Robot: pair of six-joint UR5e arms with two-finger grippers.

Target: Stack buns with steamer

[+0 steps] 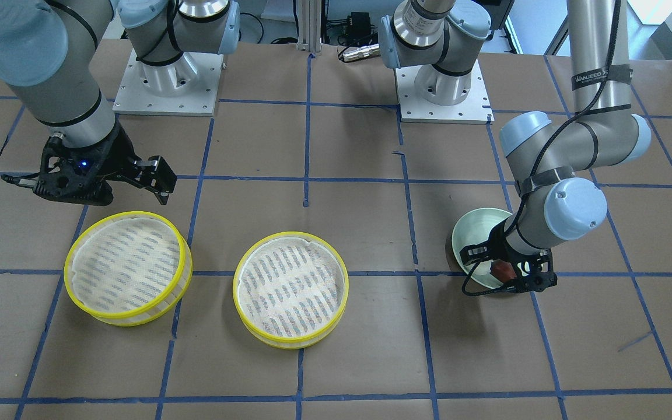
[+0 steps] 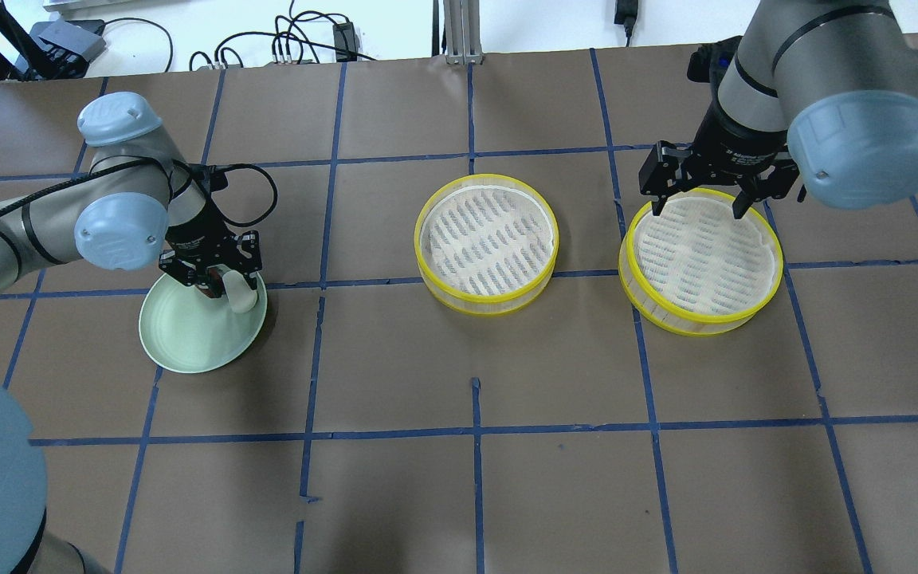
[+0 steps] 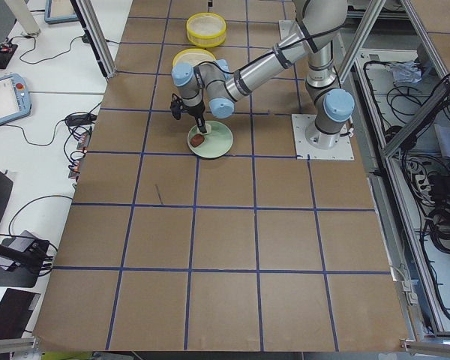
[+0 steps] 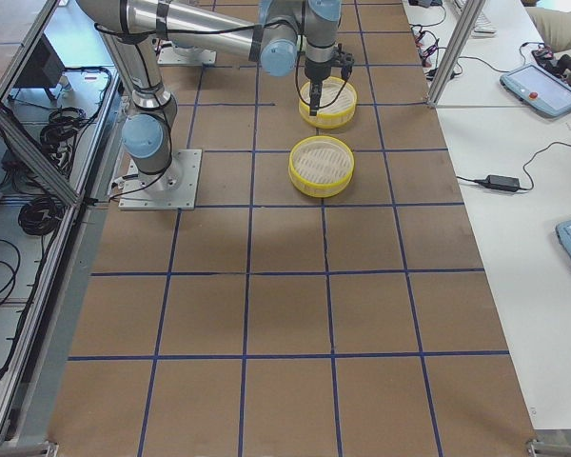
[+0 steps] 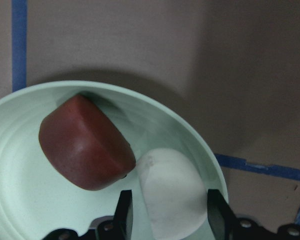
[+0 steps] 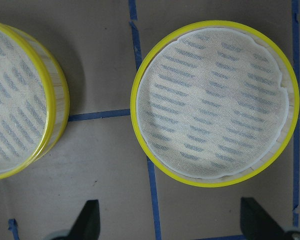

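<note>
A white bean-shaped bun (image 5: 172,200) and a reddish-brown flat-topped bun (image 5: 85,145) lie side by side on a pale green plate (image 5: 15,200). My left gripper (image 5: 167,215) is low over the plate (image 2: 188,343), open, with a finger on each side of the white bun (image 2: 241,295). Two yellow-rimmed steamer trays with white liners stand empty, one in the middle (image 2: 487,239) and one to the right (image 2: 702,263). My right gripper (image 2: 698,209) hangs wide open and empty, well above the right tray (image 6: 215,100).
The brown paper table is marked with a blue tape grid (image 2: 475,430). The two arm bases (image 1: 167,87) (image 1: 444,87) stand at the robot's edge. Cables and a power brick (image 2: 307,48) lie beyond the far edge.
</note>
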